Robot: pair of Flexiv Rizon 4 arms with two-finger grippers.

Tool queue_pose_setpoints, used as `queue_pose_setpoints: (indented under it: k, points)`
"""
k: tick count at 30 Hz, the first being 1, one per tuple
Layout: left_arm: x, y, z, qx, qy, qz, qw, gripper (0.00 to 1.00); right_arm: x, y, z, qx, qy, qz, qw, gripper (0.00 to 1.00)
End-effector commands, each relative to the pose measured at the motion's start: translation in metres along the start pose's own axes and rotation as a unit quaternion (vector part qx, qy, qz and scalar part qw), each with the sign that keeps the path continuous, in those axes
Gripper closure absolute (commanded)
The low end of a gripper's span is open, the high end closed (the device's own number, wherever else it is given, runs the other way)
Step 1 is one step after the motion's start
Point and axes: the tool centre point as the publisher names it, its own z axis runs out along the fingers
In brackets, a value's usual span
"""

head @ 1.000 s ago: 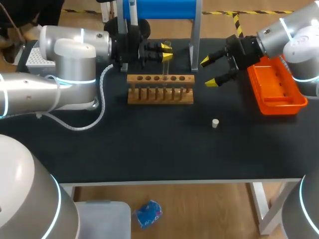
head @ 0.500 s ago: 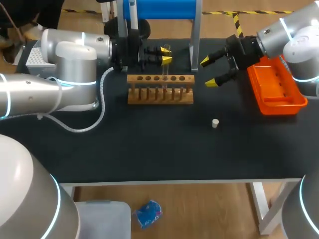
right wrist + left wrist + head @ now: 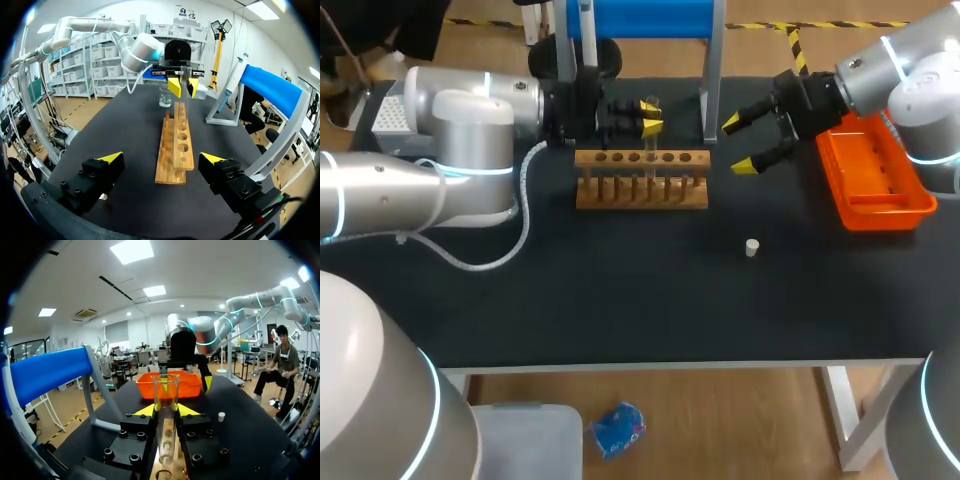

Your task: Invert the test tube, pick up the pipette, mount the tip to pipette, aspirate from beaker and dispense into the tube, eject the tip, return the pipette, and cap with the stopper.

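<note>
A clear glass test tube (image 3: 651, 118) is held upright in a hole of the wooden rack (image 3: 640, 180), with my left gripper (image 3: 650, 115) shut on it. In the left wrist view the test tube (image 3: 166, 405) stands between the yellow fingertips (image 3: 145, 411), open rim ahead. My right gripper (image 3: 738, 144) hangs open to the right of the rack with nothing between its fingers. From the right wrist, my right gripper (image 3: 162, 159) faces along the rack (image 3: 176, 150) toward the tube (image 3: 181, 92). A small white stopper (image 3: 752, 247) lies on the mat.
An orange tray (image 3: 875, 175) sits at the right edge. The blue pipette stand (image 3: 640, 20) rises behind the rack. A glass beaker (image 3: 165, 97) stands beyond the rack near my left arm. A white tip box (image 3: 390, 115) is at the far left.
My left gripper has shifted slightly left and down toward the rack with the tube in it. The right arm has not moved.
</note>
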Motion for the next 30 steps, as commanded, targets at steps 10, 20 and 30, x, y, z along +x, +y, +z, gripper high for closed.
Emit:
queue_pose_setpoints:
  k: [10, 20, 30]
  points:
    - [-0.005, 0.01, 0.002, -0.003, 0.003, -0.005, 1.0, 1.0, -0.001, 0.0, 0.0, 0.001, 0.001, 0.0, 1.0, 0.0]
    - [-0.006, 0.013, 0.001, -0.006, 0.002, -0.014, 1.0, 0.97, -0.001, 0.0, 0.0, 0.001, 0.001, 0.0, 1.0, 0.0]
    - [0.0, 0.004, -0.028, -0.028, -0.033, -0.024, 0.999, 0.0, -0.001, 0.0, 0.0, 0.001, 0.001, 0.0, 1.0, 0.0]
